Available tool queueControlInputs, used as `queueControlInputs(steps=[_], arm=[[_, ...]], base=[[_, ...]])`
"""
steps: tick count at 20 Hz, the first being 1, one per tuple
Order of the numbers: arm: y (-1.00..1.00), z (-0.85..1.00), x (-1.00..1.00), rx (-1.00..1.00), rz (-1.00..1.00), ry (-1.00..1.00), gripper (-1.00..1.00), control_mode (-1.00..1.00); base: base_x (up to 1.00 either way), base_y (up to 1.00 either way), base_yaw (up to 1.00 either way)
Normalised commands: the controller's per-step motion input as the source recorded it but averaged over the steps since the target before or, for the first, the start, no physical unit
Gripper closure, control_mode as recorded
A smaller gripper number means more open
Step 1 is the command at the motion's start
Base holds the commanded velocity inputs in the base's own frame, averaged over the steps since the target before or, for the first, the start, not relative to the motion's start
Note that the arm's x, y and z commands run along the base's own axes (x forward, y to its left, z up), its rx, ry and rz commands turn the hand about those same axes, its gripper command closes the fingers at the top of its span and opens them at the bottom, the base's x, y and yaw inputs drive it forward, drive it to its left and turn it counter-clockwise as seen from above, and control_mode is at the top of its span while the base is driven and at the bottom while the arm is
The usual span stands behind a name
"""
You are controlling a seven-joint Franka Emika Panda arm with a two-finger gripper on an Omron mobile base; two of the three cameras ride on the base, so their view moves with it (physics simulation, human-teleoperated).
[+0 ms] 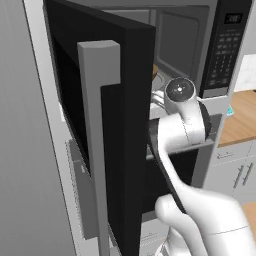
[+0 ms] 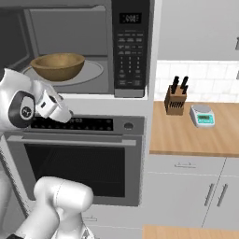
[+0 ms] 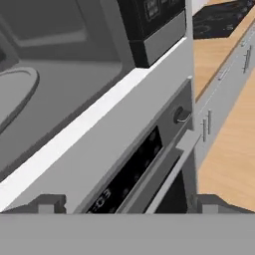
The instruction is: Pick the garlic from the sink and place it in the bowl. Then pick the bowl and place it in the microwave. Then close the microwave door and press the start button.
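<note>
Grey wall panel fills the left of your left base view; beside it the microwave door point(image 1: 107, 125) stands swung open, edge-on toward you, its tall grey handle point(image 1: 97, 140) running down the middle of the frame. Right of that door the white arm's wrist sits right of centre frame, with the microwave point(image 1: 227, 45) keypad at upper right and a strip of wooden tabletop point(image 1: 242, 117) at the right edge.

Your right base view gives you what the door hides there: the bowl point(image 2: 58, 66) sits inside the open microwave cavity at upper left, on the round turntable plate point(image 2: 91, 70). You cannot see any garlic over its rim from here. Below it the arm bends in from the left edge, its wrist in front of the oven point(image 2: 74, 158) control strip. Further right you have one knife block point(image 2: 175, 100) and one small scale point(image 2: 202, 115), just beside each other on the tabletop.

Your hand view looks obliquely across the microwave floor at upper left, over the white ledge, and down onto the oven panel with its one knob point(image 3: 182, 115). The pincer point(image 3: 127, 204) shows at the bottom, one fingertip point(image 3: 47, 203) at lower left and one at lower right, spread wide with nothing between them.

Count: one bowl, one microwave, one oven.
</note>
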Motion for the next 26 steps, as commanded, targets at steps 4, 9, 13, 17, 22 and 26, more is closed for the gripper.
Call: queueControlInputs(steps=[4, 9, 13, 17, 22, 26], arm=[[0.00, -0.51, 0.00, -0.34, 0.00, -0.05, -1.00, -1.00], [0.00, -0.47, 0.00, -0.30, 0.00, -0.04, -1.00, -1.00], [0.00, -0.37, -0.19, -0.27, 0.00, -0.04, -1.00, -1.00], [0.06, -0.24, -0.54, -0.28, -0.02, -0.10, -1.00, -1.00], [0.24, -0.15, -0.60, -0.25, -0.04, -0.12, -1.00, -1.00], [0.01, -0.47, -0.02, -0.29, 0.00, -0.15, -1.00, -1.00]], base=[[0.00, 0.00, 0.00], [0.00, 0.00, 0.00], [0.00, 0.00, 0.00], [0.00, 0.00, 0.00], [0.00, 0.00, 0.00], [0.00, 0.00, 0.00]])
